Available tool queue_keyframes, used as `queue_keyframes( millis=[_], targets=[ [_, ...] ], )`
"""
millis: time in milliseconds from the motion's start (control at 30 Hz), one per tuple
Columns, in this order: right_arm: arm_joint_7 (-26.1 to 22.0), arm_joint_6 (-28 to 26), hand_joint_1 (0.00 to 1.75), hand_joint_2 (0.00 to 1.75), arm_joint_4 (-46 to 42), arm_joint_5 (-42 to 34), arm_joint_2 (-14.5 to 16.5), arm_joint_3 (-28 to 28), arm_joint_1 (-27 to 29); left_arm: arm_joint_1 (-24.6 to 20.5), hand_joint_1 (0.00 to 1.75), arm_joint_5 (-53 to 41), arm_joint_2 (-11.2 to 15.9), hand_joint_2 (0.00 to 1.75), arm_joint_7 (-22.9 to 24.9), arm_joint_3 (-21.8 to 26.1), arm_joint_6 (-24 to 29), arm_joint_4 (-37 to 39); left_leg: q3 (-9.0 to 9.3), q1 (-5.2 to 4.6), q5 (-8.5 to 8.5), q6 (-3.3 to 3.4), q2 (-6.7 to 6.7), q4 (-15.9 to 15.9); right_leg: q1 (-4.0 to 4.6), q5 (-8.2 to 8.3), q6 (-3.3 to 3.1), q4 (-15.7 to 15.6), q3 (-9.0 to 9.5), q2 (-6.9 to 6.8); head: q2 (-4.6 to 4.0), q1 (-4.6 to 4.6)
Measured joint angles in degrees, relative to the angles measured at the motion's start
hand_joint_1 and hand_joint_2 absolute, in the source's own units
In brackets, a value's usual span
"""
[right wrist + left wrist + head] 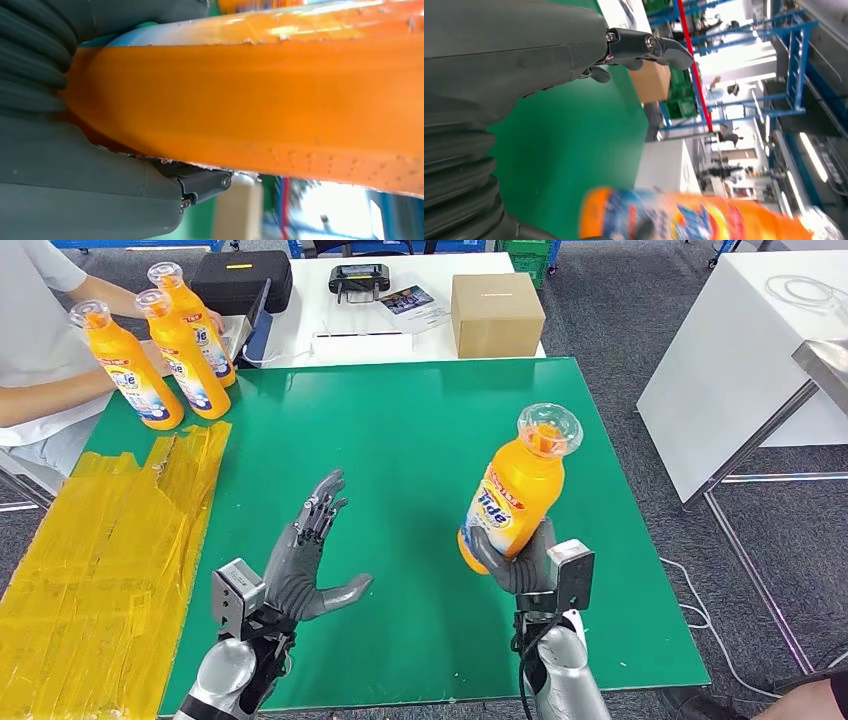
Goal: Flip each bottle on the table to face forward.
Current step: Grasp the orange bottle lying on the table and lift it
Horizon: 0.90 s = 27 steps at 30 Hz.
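Head view: the right hand (522, 562) grasps an orange bottle (515, 498) around its lower body, holding it lifted above the right half of the green surface (400, 440) and tilted, its clear cap (549, 429) pointing up and away from the robot and its blue-and-white label turned toward the camera. The left hand (310, 560) is released, fingers spread and extended, palm turned toward the bottle, hovering over the surface and well apart from the bottle. At the far left corner of the surface stand 3 more orange bottles (165, 345), upright and close together, beside a seated person's arm (60, 390). Yellow tape strips (110, 540) cover the left side of the surface. On a white table beyond lie a cardboard box (496, 313) and a black case (242, 278). Right wrist view: the bottle's orange side lies pressed against the hand. Left wrist view: the held bottle appears blurred beyond the open fingers (649, 47).
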Motion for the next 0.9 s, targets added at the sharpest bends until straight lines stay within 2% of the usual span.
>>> queue_keyframes(
  millis=[100,300,500,700,800,900],
  targets=[
    [-0.5,4.0,1.75,1.75,5.9,-1.1,1.2,1.3,-2.9,-1.5,0.0,0.6,0.1,1.75,0.1,-1.4,-1.0,0.8,-0.01,0.0,0.01,-0.01,-0.01,0.0,0.0,0.0,0.0,0.0,-0.01,0.0,0.0,0.0],
    [-1.2,4.5,1.75,1.75,14.7,1.5,3.6,5.5,-6.3,-3.7,0.0,1.0,0.1,1.75,0.3,-3.1,-1.6,2.3,-0.01,0.01,0.03,-0.02,-0.01,0.0,0.01,0.0,0.0,0.0,-0.03,0.0,0.0,-0.01],
    [-1.3,2.7,1.75,1.75,20.8,3.9,5.2,9.6,-7.8,-4.8,0.0,1.1,0.1,1.75,0.6,-3.7,-1.5,3.6,-0.04,0.01,0.02,-0.03,-0.01,0.0,0.0,0.0,0.0,0.0,-0.06,-0.01,0.0,0.01],
    [-1.4,2.2,1.75,1.75,23.5,4.3,5.7,11.2,-8.3,-5.4,0.0,1.1,0.2,1.75,0.7,-3.7,-1.3,4.4,-0.06,0.0,0.03,-0.02,-0.01,0.0,0.0,0.0,0.0,0.0,-0.07,-0.01,0.0,0.01],
    [-1.5,0.7,1.75,1.75,24.6,6.2,5.9,12.3,-8.6,-5.6,0.0,0.2,0.2,1.75,0.9,-3.7,0.6,4.8,-0.05,0.0,0.03,-0.02,-0.01,0.0,0.0,0.0,0.0,0.0,-0.07,0.0,0.0,0.02],
    [-1.8,-3.1,1.75,1.75,25.5,10.1,6.2,14.1,-8.5,-5.8,0.0,-2.4,0.2,1.75,1.3,-3.7,4.5,5.2,-0.06,0.01,0.03,-0.03,-0.01,0.0,0.0,0.0,0.0,0.0,-0.08,0.0,0.0,0.0]
  ],
)
